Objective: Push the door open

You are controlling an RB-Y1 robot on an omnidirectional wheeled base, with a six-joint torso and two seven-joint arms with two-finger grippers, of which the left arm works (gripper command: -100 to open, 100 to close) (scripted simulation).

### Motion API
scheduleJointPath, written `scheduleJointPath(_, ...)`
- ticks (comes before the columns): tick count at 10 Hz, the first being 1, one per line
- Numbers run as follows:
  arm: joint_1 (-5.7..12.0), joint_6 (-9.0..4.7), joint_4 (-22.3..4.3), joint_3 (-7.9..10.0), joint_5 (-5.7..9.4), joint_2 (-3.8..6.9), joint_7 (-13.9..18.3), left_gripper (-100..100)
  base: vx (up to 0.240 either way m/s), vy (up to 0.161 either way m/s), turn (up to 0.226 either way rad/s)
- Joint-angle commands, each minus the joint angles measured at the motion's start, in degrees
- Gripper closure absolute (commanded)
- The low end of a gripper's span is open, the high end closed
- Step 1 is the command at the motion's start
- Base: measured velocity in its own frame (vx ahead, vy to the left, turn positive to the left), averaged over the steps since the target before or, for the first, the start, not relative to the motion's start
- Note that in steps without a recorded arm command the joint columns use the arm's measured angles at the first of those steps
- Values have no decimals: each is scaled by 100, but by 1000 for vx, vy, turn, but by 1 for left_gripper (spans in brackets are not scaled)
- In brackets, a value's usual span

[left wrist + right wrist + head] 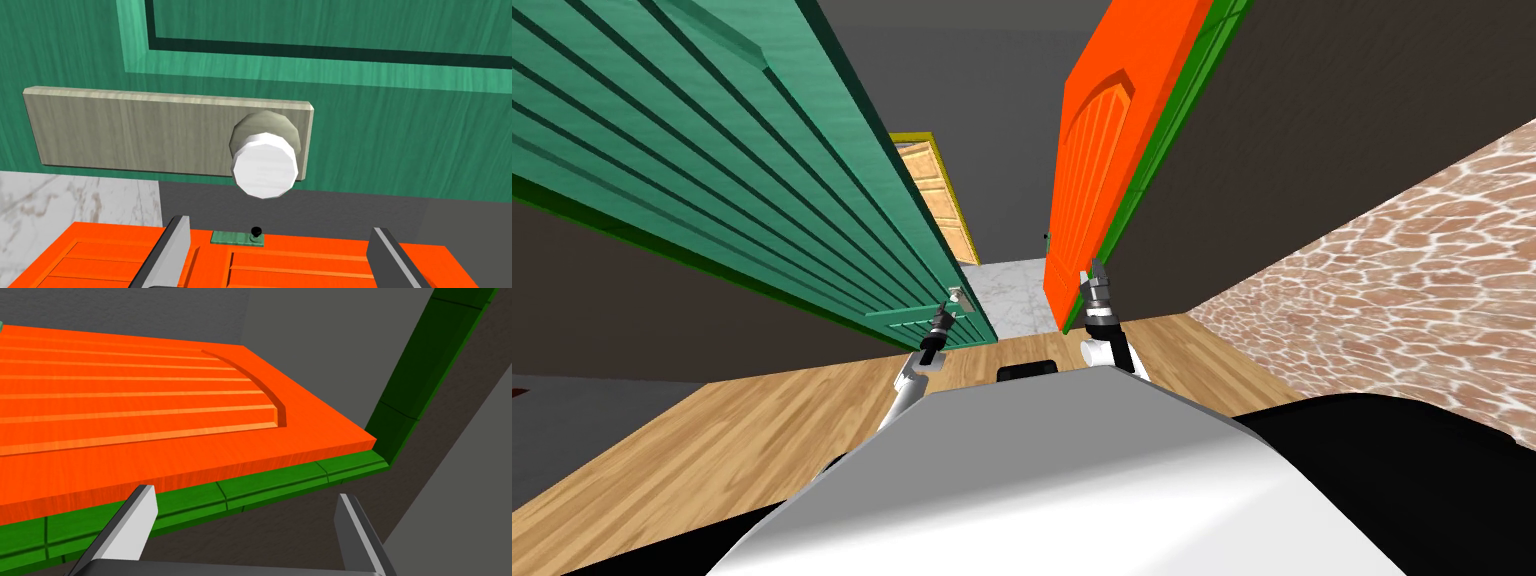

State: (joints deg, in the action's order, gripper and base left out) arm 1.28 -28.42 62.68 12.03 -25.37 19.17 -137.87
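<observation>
Left door, right door flank corridor; third door beyond.

Two doors flank you; the frames don't settle which one is meant.

- The teal door is on your left, with long grooved panels. A pale wood-grain plate lies on its face near the free edge. A round white knob juts from one end of that plate.
- The orange door is on your right. It has a ribbed, arch-topped recessed panel. It stands ajar, swung clear of its green frame.
- The orange door also carries a small black knob on a small green plate.
</observation>
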Motion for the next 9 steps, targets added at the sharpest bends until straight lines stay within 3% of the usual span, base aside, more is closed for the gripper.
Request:
scheduleJointPath(1, 20, 19, -15, 21, 4, -22, -31, -100, 223, 8, -35)
scheduleJointPath(5, 48, 42, -37, 53, 9, -54, -71, -100, 181, 31, -27)
scheduleJointPath(6, 48, 42, -37, 53, 9, -54, -71, 100, -8, 1, 11)
scheduleJointPath(9, 48, 42, -37, 53, 9, -54, -71, 100, -19, -2, -8)
